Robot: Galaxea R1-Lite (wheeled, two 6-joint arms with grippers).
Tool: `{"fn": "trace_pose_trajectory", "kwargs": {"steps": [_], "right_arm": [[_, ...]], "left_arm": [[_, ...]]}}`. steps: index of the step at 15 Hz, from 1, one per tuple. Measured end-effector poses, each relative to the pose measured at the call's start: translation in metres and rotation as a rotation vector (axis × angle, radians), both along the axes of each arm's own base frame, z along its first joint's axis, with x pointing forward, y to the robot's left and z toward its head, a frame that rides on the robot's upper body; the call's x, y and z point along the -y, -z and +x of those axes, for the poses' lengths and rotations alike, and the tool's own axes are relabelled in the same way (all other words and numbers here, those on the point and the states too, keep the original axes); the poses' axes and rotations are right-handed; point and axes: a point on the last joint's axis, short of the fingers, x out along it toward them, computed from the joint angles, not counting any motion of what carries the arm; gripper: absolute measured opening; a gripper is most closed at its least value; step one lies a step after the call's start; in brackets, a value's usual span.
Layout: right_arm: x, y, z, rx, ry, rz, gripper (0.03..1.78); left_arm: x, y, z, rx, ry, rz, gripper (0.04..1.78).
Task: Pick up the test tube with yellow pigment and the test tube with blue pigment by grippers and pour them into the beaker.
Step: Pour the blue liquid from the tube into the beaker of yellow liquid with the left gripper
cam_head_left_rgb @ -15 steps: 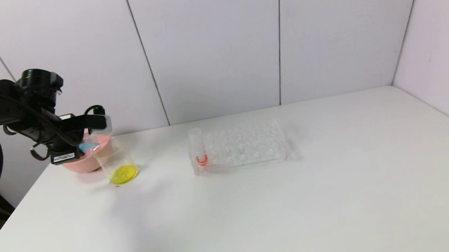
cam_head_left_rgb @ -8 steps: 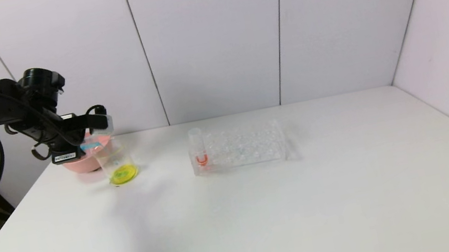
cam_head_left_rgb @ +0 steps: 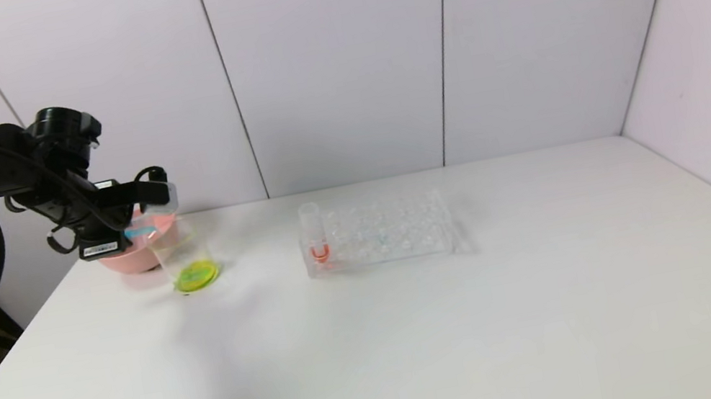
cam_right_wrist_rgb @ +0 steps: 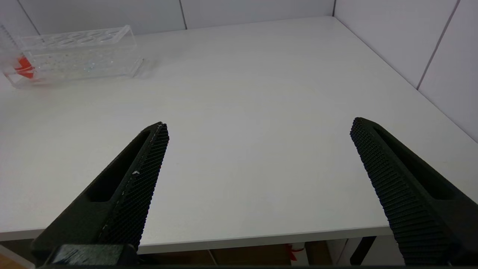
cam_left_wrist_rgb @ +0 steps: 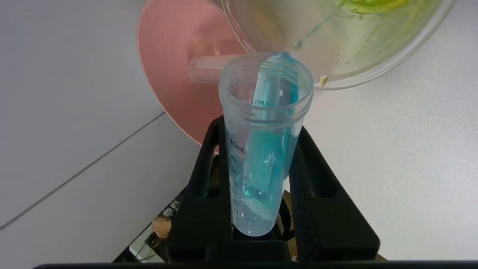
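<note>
My left gripper (cam_left_wrist_rgb: 261,127) (cam_head_left_rgb: 139,194) is shut on the test tube with blue pigment (cam_left_wrist_rgb: 265,149) and holds it tipped, its mouth over the rim of the beaker (cam_left_wrist_rgb: 336,45) (cam_head_left_rgb: 186,255). Blue liquid lies along the tube up to its mouth, and a thin stream runs down the beaker's inside. The liquid (cam_head_left_rgb: 196,276) in the beaker's bottom is yellow-green. A clear empty tube (cam_left_wrist_rgb: 203,69) lies in the pink bowl; I cannot tell whether it is the test tube with yellow pigment. My right gripper (cam_right_wrist_rgb: 259,127) hangs open over the table's front edge with nothing between its fingers.
The pink bowl (cam_head_left_rgb: 117,260) (cam_left_wrist_rgb: 175,74) stands just behind the beaker at the table's far left. A clear rack (cam_head_left_rgb: 376,232) (cam_right_wrist_rgb: 74,56) in the middle holds a red-tipped tube (cam_head_left_rgb: 316,236) at its left end.
The liquid in the beaker has gone from pure yellow to yellow-green as blue ran in. The left arm has barely moved.
</note>
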Motion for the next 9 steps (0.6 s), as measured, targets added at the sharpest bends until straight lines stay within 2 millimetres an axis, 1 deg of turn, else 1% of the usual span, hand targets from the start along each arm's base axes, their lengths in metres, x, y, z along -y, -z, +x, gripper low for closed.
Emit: {"fn": "trace_pose_trajectory", "kwargs": {"steps": [9], "right_arm": [[0.0, 0.0, 0.0, 0.0, 0.0, 0.0, 1.77]], "left_arm": [[0.0033, -0.0003, -0.0012, -0.011, -0.017, 0.03, 0.46]]}}
